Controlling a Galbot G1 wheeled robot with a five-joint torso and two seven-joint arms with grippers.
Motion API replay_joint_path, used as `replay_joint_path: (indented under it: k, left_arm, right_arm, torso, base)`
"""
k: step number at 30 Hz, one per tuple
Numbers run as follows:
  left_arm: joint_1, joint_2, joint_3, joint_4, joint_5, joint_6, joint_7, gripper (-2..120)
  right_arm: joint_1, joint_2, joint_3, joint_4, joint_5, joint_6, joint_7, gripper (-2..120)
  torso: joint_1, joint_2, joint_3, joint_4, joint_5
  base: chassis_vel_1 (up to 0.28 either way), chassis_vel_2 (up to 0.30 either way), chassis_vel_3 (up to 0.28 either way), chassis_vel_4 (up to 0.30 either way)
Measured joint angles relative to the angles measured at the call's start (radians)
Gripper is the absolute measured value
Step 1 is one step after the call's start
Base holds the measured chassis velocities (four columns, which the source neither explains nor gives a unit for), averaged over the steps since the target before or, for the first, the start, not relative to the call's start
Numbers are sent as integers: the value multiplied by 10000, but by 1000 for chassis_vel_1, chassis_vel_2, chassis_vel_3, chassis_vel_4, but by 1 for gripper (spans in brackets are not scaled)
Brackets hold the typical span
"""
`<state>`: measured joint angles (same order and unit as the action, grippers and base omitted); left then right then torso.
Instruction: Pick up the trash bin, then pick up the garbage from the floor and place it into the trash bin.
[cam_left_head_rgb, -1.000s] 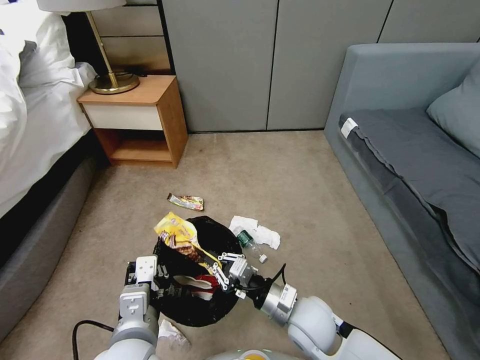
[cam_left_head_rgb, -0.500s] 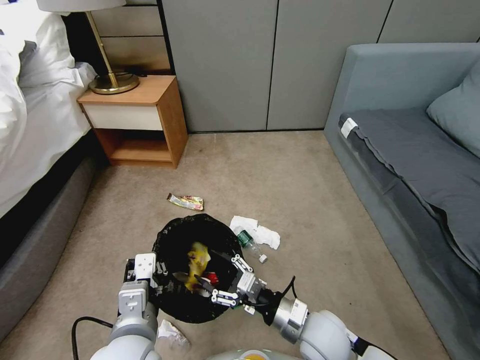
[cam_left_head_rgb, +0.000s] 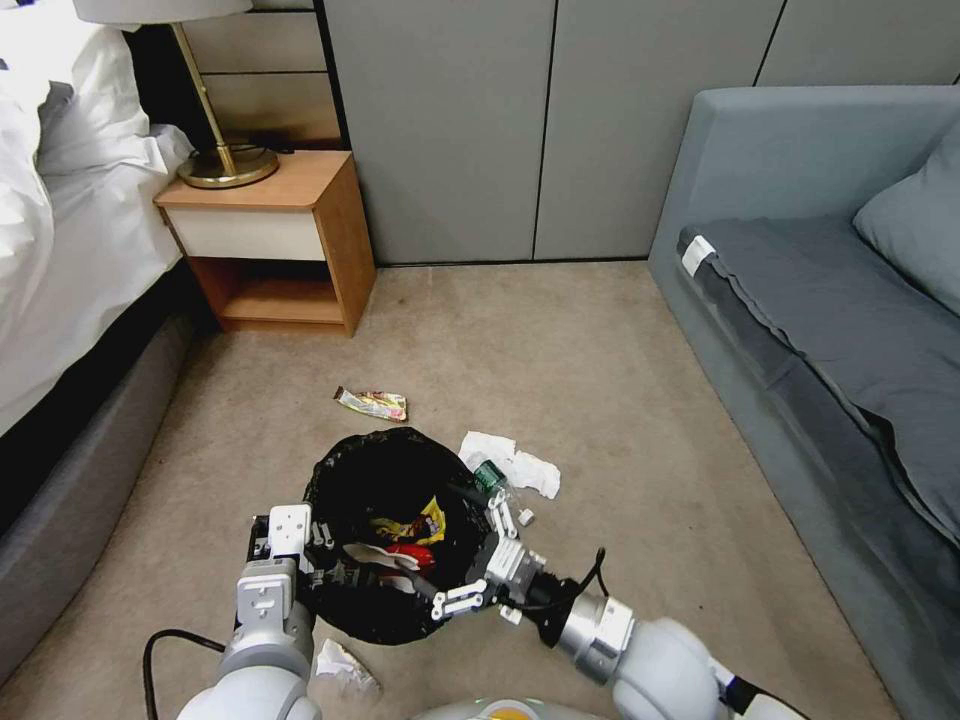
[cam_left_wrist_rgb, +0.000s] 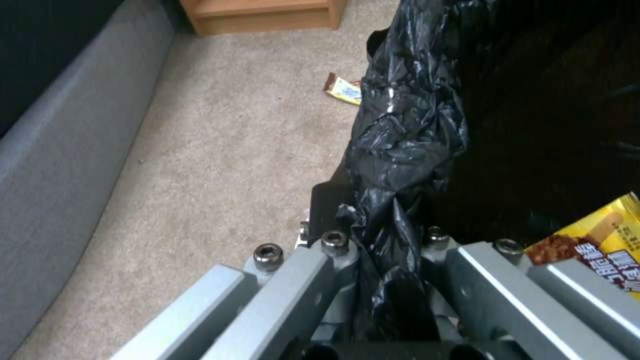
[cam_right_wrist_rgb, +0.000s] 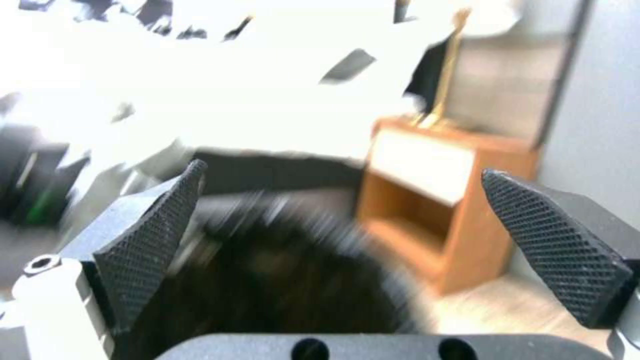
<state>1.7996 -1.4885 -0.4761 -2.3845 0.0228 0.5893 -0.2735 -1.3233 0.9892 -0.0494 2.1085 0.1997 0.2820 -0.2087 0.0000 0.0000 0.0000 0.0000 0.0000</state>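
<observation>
The left claw (cam_left_head_rgb: 318, 560) is gripping the rim of the trash bin (cam_left_head_rgb: 380, 470), its mouth facing up. The right claw (cam_left_head_rgb: 478, 556) is hovering released at the bin's opposite rim. Just beyond it are lying a bottle (cam_left_head_rgb: 497, 486) and tissues (cam_left_head_rgb: 515, 462); a snack wrapper (cam_left_head_rgb: 372, 403) lies farther off.

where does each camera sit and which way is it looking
Head view: high on the robot, looking down at the carpet, trash bin and litter; both arms show, right gripper open at the bin's rim.
Left wrist view: on the left arm, looking along the left gripper, shut on the bin's black bag.
Right wrist view: between open fingers, over the bin toward the nightstand.
All three share the bin.
</observation>
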Motion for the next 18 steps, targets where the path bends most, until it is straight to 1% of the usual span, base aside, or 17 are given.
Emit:
replay_joint_path:
  k: [2,3,5,6,7,9,10,11,13,14,15,17,18]
  left_arm:
    - [-15,21,-38,41,-23,0,-1,1]
    - [-15,21,-38,41,-23,0,-1,1]
    - [-30,53,-87,93,-63,0,1,1]
    - [-41,68,-109,112,-76,0,1,1]
    - [-41,68,-109,112,-76,0,1,1]
    - [-73,93,-173,137,-135,0,2,1]
    - [-73,93,-173,137,-135,0,2,1]
    - [-101,97,-227,151,-169,0,2,1]
    - [-140,93,-278,189,-192,0,0,1]
    - [-140,93,-278,189,-192,0,0,1]
    - [-161,87,-290,218,-202,0,0,1]
    - [-191,77,-292,242,-209,0,0,1]
    - [-191,77,-292,242,-209,0,0,1]
  right_arm:
    - [-343,103,892,749,-96,-26,231,100]
    - [-343,103,892,749,-96,-26,231,100]
    - [-862,312,1931,1461,-341,-27,671,100]
    - [-1054,399,2268,1633,-432,-32,866,100]
    - [-1054,399,2268,1633,-432,-32,866,100]
    - [-1862,878,3283,2064,-719,-131,1440,100]
    - [-1862,878,3283,2064,-719,-131,1440,100]
    - [-2611,1419,3860,2210,-935,-228,1675,100]
    - [-3395,2101,4170,2161,-1269,-169,2027,100]
    - [-3395,2101,4170,2161,-1269,-169,2027,100]
    - [-3783,2460,4230,2005,-1454,-94,2278,100]
    - [-4211,2846,4235,1678,-1630,27,2570,100]
    - [-4211,2846,4235,1678,-1630,27,2570,100]
  torso:
    - [0,0,0,0,0]
    - [0,0,0,0,0]
    - [0,1,-1,1,-1]
    - [0,0,0,-1,-2]
    - [0,0,0,-1,-2]
    - [0,1,0,2,-1]
    - [0,1,0,2,-1]
    - [0,1,-1,-2,0]
    - [0,1,-1,-4,0]
    - [0,1,-1,-4,0]
    - [0,1,-1,-4,-1]
    - [0,0,-1,-1,-1]
    - [0,0,-1,-1,-1]
  base:
    - [0,0,0,0]
    - [0,0,0,0]
    - [0,0,0,0]
    - [0,0,0,0]
    - [0,0,0,0]
    - [0,0,0,0]
    - [0,0,0,0]
    - [0,0,0,0]
    - [0,0,0,0]
    - [0,0,0,0]
    - [0,0,0,0]
    - [0,0,0,0]
    - [0,0,0,0]
